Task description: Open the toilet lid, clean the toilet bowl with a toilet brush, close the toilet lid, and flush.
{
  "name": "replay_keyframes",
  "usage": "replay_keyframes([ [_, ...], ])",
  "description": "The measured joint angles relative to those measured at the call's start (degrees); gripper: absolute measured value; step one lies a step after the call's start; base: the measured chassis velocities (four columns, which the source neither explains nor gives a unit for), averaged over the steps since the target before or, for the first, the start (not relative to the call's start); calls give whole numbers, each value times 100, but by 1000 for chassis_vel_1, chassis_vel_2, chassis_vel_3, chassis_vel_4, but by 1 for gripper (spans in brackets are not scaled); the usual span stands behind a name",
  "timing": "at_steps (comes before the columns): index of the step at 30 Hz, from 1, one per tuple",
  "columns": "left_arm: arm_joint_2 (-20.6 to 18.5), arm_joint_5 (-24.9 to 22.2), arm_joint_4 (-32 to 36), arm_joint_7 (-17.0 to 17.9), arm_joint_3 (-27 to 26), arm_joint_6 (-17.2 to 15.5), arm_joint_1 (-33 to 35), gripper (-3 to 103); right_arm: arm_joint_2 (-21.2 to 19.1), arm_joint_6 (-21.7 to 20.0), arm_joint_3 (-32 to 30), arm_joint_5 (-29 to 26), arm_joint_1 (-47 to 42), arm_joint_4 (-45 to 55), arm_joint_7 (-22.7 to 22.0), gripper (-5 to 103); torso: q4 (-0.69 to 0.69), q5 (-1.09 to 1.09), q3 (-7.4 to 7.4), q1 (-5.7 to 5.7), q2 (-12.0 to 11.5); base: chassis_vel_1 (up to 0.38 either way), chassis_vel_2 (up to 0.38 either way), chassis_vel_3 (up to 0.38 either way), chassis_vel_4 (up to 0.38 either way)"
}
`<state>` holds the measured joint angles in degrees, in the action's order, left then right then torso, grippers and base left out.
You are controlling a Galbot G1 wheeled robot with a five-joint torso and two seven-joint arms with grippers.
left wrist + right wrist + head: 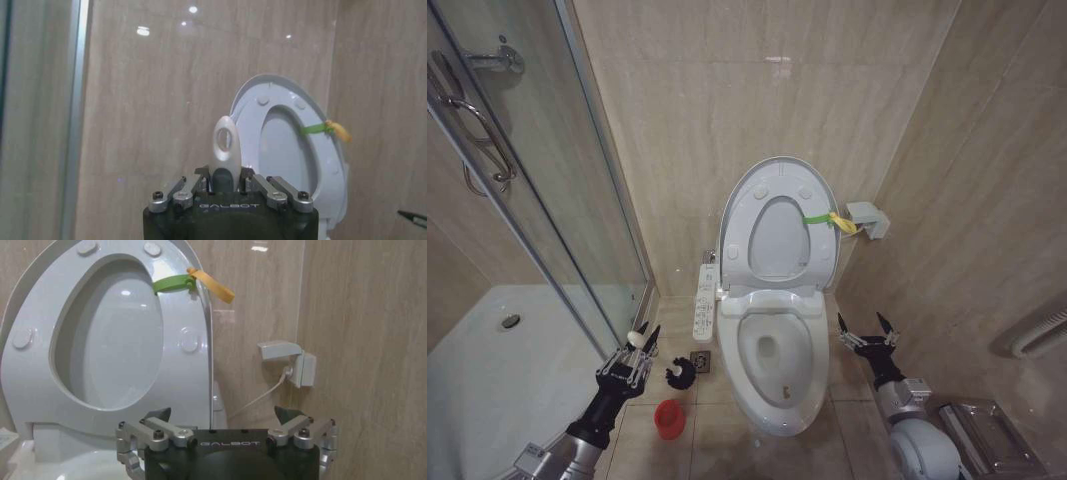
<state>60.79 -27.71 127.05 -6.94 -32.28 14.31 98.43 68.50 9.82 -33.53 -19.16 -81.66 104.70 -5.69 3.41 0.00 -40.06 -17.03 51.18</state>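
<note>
The toilet lid (767,178) (40,315) stands upright against the wall with the ring seat against it; its yellow-green strap (831,220) (175,283) hangs at one edge. Below lies the uncovered toilet bowl (802,385), with the button panel (704,302) on its left side. My left gripper (640,338) (225,175) hovers left of the bowl, shut on the toilet brush's pale handle (224,142). The black bristle head (682,373) shows just right of it, low over the floor. My right gripper (867,333) (223,416) stands open right of the bowl, holding nothing.
A red cup holder (669,418) sits on the floor below the brush, near a floor drain (702,360). A glass shower door (537,190) and tray bound the left. A wall socket (868,218) (293,362) and a metal rack (987,435) are on the right.
</note>
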Motion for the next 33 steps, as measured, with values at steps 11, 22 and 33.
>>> replay_keyframes([
  [11,-450,-683,-128,-145,128,31,-628,26,1,0,0,0,0,0,0,100,0,0,0,0,0,0,0,0,0],
  [22,-896,-1086,-828,-333,592,255,-1545,26,0,0,0,0,0,0,0,100,-1,0,0,0,0,0,0,0,0],
  [33,-721,-1071,-1506,103,1530,297,-2628,26,0,0,1,0,0,0,0,100,0,0,0,0,0,0,0,0,0],
])
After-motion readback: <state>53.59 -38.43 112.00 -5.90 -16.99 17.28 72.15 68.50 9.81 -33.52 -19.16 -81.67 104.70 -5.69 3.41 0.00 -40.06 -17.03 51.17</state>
